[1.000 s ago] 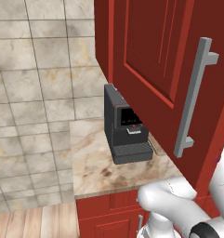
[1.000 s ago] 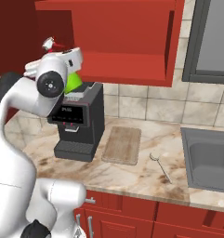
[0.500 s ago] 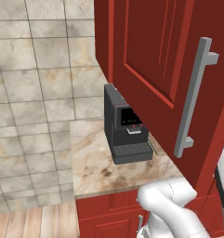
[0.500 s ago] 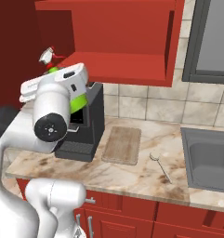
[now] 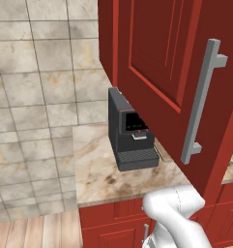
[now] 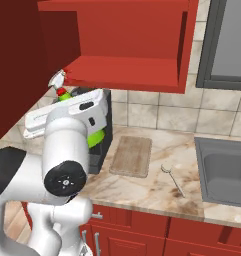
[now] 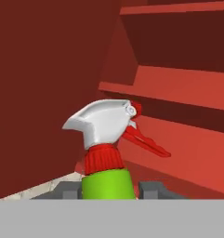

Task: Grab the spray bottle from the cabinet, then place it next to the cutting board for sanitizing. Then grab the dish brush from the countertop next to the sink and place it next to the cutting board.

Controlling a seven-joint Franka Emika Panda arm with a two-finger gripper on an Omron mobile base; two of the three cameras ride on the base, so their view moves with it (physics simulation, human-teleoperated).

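The spray bottle [image 7: 106, 181] has a green body, a red collar and trigger, and a white head. My gripper [image 7: 108, 190] is shut on its green body, a dark fingertip on each side. In the right base view the spray bottle [image 6: 95, 138] hangs tilted in front of the coffee machine, its white head just below the open cabinet [image 6: 132, 50]. The cutting board [image 6: 132, 156] lies flat on the countertop [image 6: 152, 192]. A thin dish brush [image 6: 171, 177] lies between the board and the sink [image 6: 222, 170].
The cabinet door [image 5: 156, 72] stands swung open with its grey bar handle [image 5: 202, 101]. A black coffee machine [image 5: 130, 133] stands on the countertop [image 5: 96, 169] against the tiled wall. My own white arm [image 6: 67, 165] hides the counter's left part.
The spray bottle has come down from the height of the cabinet shelf to just below it, still in my grip. My arm's elbow has swung lower and nearer the right camera.
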